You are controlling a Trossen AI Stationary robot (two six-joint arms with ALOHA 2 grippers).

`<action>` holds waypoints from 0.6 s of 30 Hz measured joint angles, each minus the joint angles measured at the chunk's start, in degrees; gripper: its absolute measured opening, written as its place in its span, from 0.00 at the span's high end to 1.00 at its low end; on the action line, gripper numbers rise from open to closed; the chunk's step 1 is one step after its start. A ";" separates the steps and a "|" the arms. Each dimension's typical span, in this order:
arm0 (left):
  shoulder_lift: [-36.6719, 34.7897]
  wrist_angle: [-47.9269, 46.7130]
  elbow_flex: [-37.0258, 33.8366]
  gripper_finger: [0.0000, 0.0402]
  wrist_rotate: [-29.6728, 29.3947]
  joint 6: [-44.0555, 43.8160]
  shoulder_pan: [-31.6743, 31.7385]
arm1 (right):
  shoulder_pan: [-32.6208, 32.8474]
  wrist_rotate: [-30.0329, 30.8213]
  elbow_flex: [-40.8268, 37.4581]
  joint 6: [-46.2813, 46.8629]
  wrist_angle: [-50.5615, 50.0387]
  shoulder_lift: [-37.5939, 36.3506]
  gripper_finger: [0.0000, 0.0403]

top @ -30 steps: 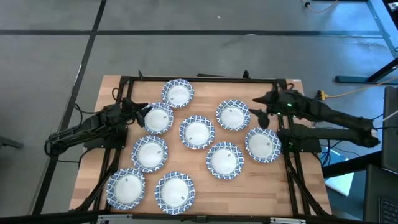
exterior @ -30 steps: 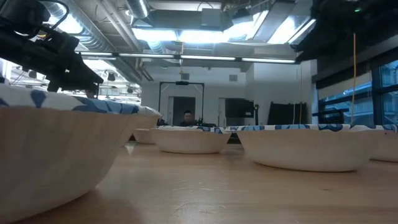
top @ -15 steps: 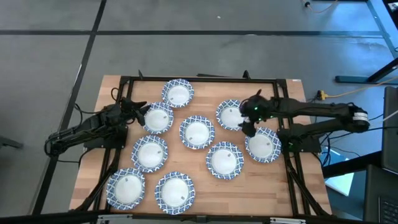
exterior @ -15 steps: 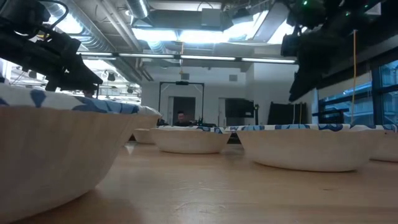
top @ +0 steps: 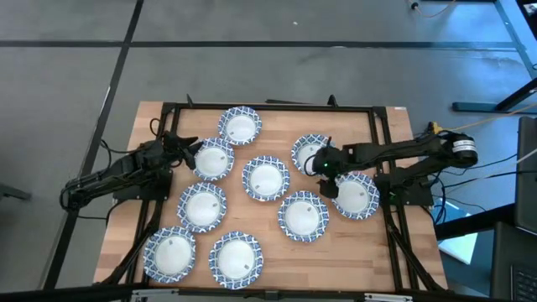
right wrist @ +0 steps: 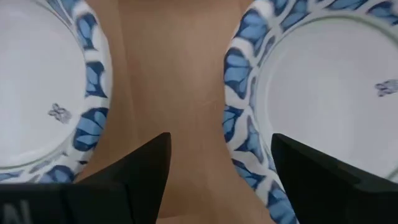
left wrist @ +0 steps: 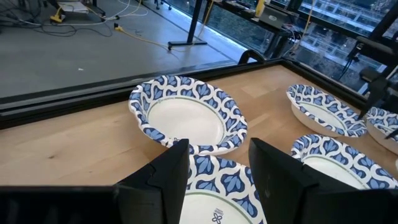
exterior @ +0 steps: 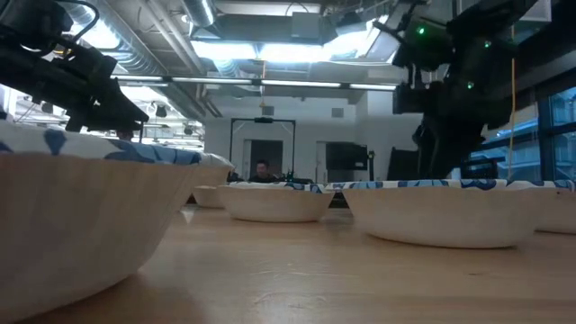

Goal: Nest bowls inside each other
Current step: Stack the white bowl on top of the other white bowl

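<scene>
Nothing is nested yet, as far as the high view shows: all nine bowls sit singly on the table (top: 386, 243), each with its white inside showing, spread from the far bowl (top: 240, 126) down to the two nearest ones (top: 170, 253) and (top: 236, 260). The whole job is still ahead.

The right gripper (top: 325, 170) is down low over the gap between the upper-right bowl (top: 311, 153) and the right-edge bowl (top: 355, 195). Its wrist view shows the fingers (right wrist: 134, 174) spread wide with bare wood between them and a patterned rim on either side — one finger is near the rim of a bowl (right wrist: 311, 93), which I judge to be the one it means to pinch. It holds nothing.

The left gripper (top: 186, 147) waits at the rim of the upper-left bowl (top: 211, 159), fingers (left wrist: 168, 177) apart and empty, that bowl's rim showing between them.

Against the earlier frames, the right arm has swung inward from the table's right edge and dropped — a second ago its gripper was out beside the upper-right bowl, now it is between the two bowls. The left arm and all nine bowls have not shifted.
</scene>
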 joint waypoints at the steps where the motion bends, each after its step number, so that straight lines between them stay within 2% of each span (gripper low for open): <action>1: -0.01 0.00 0.00 0.60 0.00 0.02 -0.01 | 0.08 0.29 0.00 -0.26 0.09 0.91 0.31; 6: -0.01 0.02 0.00 0.60 0.00 0.00 -0.01 | 0.38 5.91 -0.02 -0.40 1.15 4.51 0.31; 10: -0.01 0.00 0.01 0.60 0.00 0.00 0.00 | 0.36 6.71 -0.02 -0.40 2.90 5.79 0.35; 14: 0.01 0.00 0.00 0.60 0.00 0.00 -0.01 | 0.36 6.69 0.01 -0.40 3.53 5.96 0.46; 18: -0.01 0.00 0.00 0.60 0.00 0.01 -0.01 | 0.36 6.67 0.69 -0.47 3.39 5.96 0.62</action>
